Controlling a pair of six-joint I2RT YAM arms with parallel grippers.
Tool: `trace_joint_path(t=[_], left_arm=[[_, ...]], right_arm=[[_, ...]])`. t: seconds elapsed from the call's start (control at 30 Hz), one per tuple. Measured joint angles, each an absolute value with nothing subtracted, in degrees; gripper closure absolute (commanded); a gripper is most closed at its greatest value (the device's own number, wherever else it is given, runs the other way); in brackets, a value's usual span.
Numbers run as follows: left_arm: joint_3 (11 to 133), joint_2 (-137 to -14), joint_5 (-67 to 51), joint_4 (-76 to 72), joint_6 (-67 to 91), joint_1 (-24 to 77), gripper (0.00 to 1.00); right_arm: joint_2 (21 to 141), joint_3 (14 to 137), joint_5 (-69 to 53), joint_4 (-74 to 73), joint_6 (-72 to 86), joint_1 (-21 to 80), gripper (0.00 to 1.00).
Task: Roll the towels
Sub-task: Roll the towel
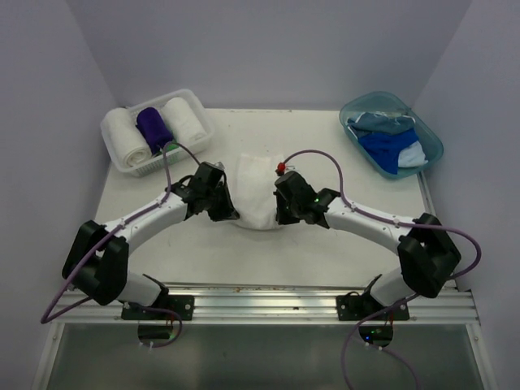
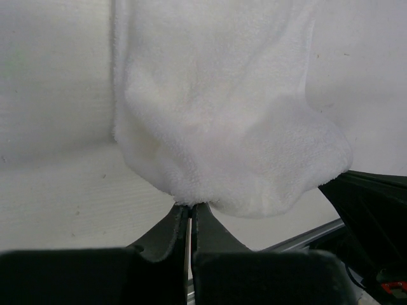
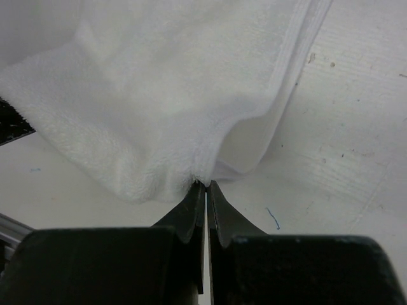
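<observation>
Lilac walls close in a cream tabletop, and near its centre lies the white towel, folded into a rumpled pad. The left tool sits at the towel's 7 o'clock corner and the right tool at its 5 o'clock corner. In each wrist view the fingers are pressed together on a pinch of the near edge, with the cloth puffing out beyond the tips.

The towel looks like thick terry: light, soft and quite limp, so it will likely sag between the two grips instead of holding a line. The pile should grip well, but the right wrist view shows stacked hems, and a shallow pinch may catch only some layers. The two near corners, taken through every layer and kept level, look like the best hold for starting a straight roll.

At 10 o'clock a basket holds a purple roll between two white rolls. At 2 o'clock a tub holds loose blue towels.
</observation>
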State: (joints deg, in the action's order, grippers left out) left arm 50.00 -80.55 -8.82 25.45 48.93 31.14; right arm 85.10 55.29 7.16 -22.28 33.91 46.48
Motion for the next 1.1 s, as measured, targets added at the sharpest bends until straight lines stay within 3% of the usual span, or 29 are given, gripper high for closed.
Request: trace_joint_path(t=[0.8, 0.87, 0.9, 1.0, 1.1], left_arm=[[66.8, -105.7, -11.9, 25.3, 45.6, 24.6, 1.00], [67.1, -105.9, -11.9, 25.4, 45.3, 24.6, 1.00], [67.2, -106.0, -11.9, 25.5, 45.2, 24.6, 1.00], [67.3, -106.1, -12.0, 25.5, 44.8, 24.6, 1.00], [67.3, -106.1, -12.0, 25.6, 44.3, 24.6, 1.00]], right_arm=[[107.2, 69.3, 6.1, -22.9, 31.0, 35.6, 1.00], [106.9, 69.3, 6.3, -23.0, 31.0, 35.6, 0.86], [106.4, 69.0, 6.3, -22.9, 31.0, 35.6, 0.72], [102.9, 67.0, 5.8, -22.9, 30.5, 35.6, 0.64], [97.2, 65.5, 6.0, -23.3, 30.2, 35.8, 0.64]])
